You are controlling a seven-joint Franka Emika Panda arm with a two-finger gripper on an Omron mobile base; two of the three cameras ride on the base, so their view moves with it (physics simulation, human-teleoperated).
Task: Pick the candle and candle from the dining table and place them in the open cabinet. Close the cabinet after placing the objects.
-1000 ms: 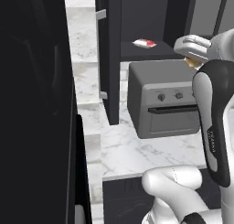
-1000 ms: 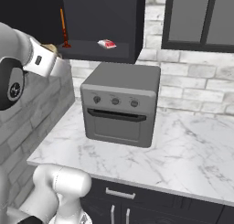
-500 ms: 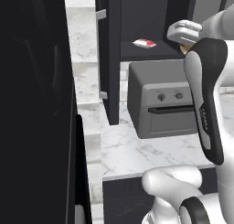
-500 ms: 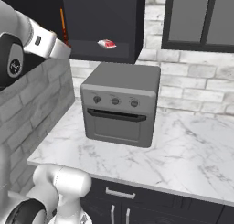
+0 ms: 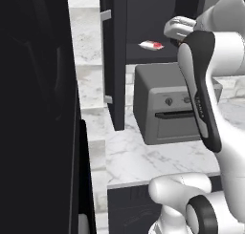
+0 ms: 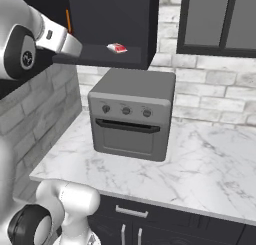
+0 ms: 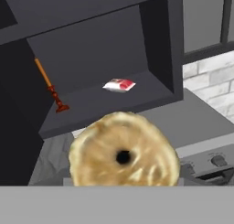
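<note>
A round tan candle (image 7: 123,157) with a dark wick hole looms close in the hand view, and my gripper (image 5: 176,29) is shut on it; its fingertips are hidden behind the wax. The candle hangs in front of the open dark cabinet (image 7: 91,45), just above shelf level. Inside, at the left of the shelf (image 7: 100,104), an orange taper candle (image 7: 45,79) stands in a red holder. The cabinet door (image 5: 114,61) stands swung open, edge-on, left of the hand. The dining table is out of view.
A red and white packet (image 7: 119,85) lies mid-shelf. A grey toaster oven (image 6: 132,114) sits on the marble counter (image 6: 200,164) right under the cabinet. Grey-paned cabinets (image 6: 220,19) hang to the right. A tall dark unit (image 5: 33,109) closes off the left.
The arm has swung up and left, carrying the round candle a little nearer to the cabinet opening. The jaws have kept the same width.
</note>
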